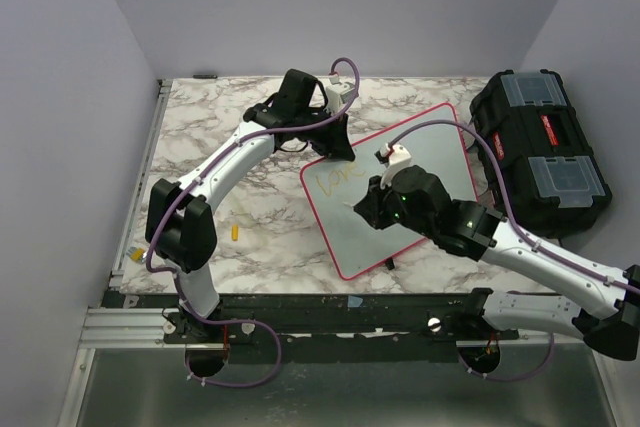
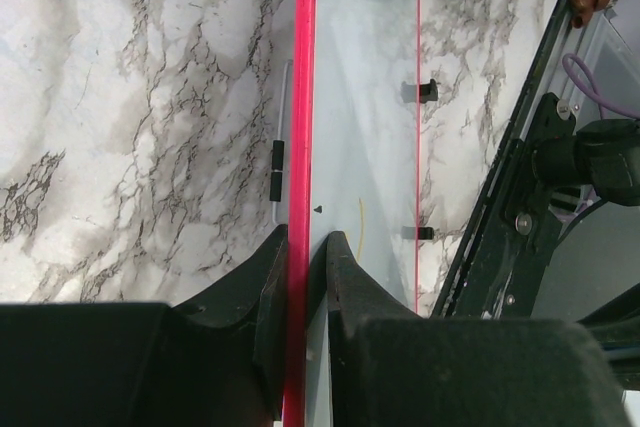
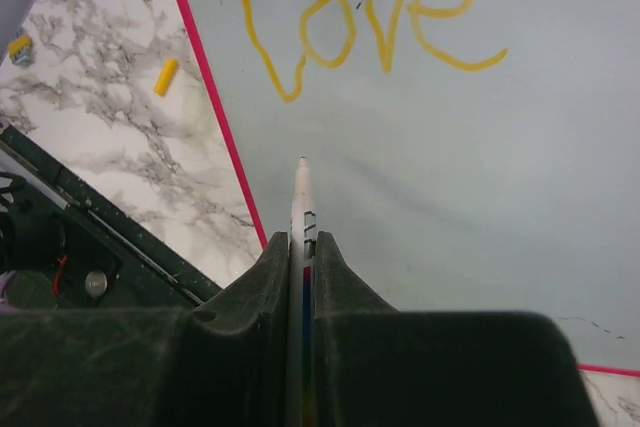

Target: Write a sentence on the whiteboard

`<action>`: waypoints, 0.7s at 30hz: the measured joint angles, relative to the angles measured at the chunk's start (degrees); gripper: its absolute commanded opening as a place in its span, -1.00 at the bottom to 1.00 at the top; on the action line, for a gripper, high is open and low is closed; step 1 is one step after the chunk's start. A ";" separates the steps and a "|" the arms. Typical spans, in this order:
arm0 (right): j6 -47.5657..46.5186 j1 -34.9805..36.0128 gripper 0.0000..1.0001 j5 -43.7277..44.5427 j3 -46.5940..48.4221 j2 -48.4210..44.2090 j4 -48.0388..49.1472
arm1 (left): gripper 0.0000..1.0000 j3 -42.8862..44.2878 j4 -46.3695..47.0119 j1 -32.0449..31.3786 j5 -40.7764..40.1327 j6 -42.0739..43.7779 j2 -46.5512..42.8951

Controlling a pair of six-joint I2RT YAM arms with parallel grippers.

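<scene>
Centre stage is the whiteboard, a flat glossy rectangle with a pink-red rim and rounded corners. It stands propped at a slant on the marble table. The sentence reads "Love" in loopy yellow-orange strokes, close to the board's far left corner. It looks faint from the top view and bold from the right wrist.

Just below that word comes the marker, a slim pale barrel with a pointed tip aimed at bare board. Whether the tip touches the surface, I can't tell. The right gripper is clamped tight on that barrel, with a black finger pressed to each side.

Over at the board's far left edge, the left gripper pinches the red rim, its jaws closed on either side of it. Two small black clips sit on the opposite edge.

Off the board's left side, well apart from it, a stubby yellow cap lies on the grey-veined stone. Past the board's right edge, close by, stands a chunky black toolbox with clear lid panels.
</scene>
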 measured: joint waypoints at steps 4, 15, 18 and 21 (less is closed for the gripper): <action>0.09 0.72 -0.99 -0.63 -0.31 -0.68 -0.74 | -1.00 0.00 0.07 0.00 0.02 -0.02 0.00; 2.14 2.19 -0.98 0.28 -2.47 -4.15 -2.47 | -1.00 -0.72 1.27 0.02 0.33 -0.28 -0.20; 2.67 2.25 -0.99 0.66 -2.54 -4.83 -3.10 | -1.00 -0.76 1.44 0.07 0.61 -0.50 -0.22; 3.45 2.47 -0.99 0.66 -2.58 -5.55 -3.45 | -1.00 -1.01 1.84 0.07 0.81 -0.66 -0.35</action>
